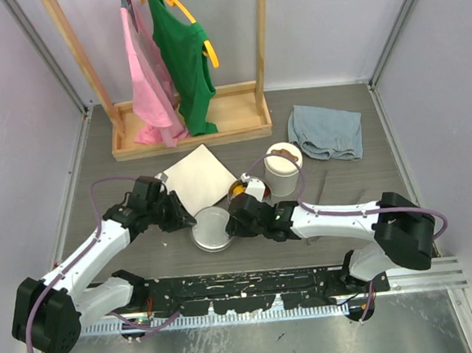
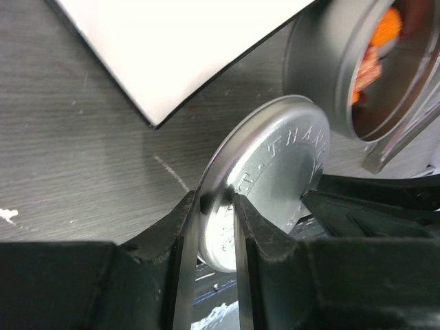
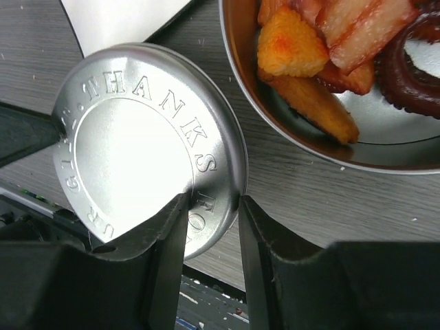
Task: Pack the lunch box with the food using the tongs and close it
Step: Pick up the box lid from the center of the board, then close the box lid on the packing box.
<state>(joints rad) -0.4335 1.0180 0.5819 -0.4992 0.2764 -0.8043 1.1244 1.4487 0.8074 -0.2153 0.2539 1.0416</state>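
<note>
The flat steel lid (image 1: 211, 229) of the lunch box, embossed with letters, hangs tilted just above the table between both arms. My left gripper (image 2: 216, 199) is shut on the lid (image 2: 275, 165) at its left rim. My right gripper (image 3: 213, 199) is shut on the lid (image 3: 137, 137) at its right rim. Just beyond stands the wide open tin (image 3: 385, 148), holding the food (image 3: 295, 45): orange, pale and dark red pieces. The left wrist view shows the tin's wall (image 2: 316, 62) and the orange food (image 2: 385, 27). A thin line right of the cup may be the tongs (image 1: 322, 188).
A white square plate (image 1: 197, 175) lies just behind the lid. A white cylindrical cup (image 1: 283, 169) stands right of the tin. At the back, a wooden rack (image 1: 192, 135) carries pink and green garments, and a blue cloth (image 1: 325, 131) lies to its right.
</note>
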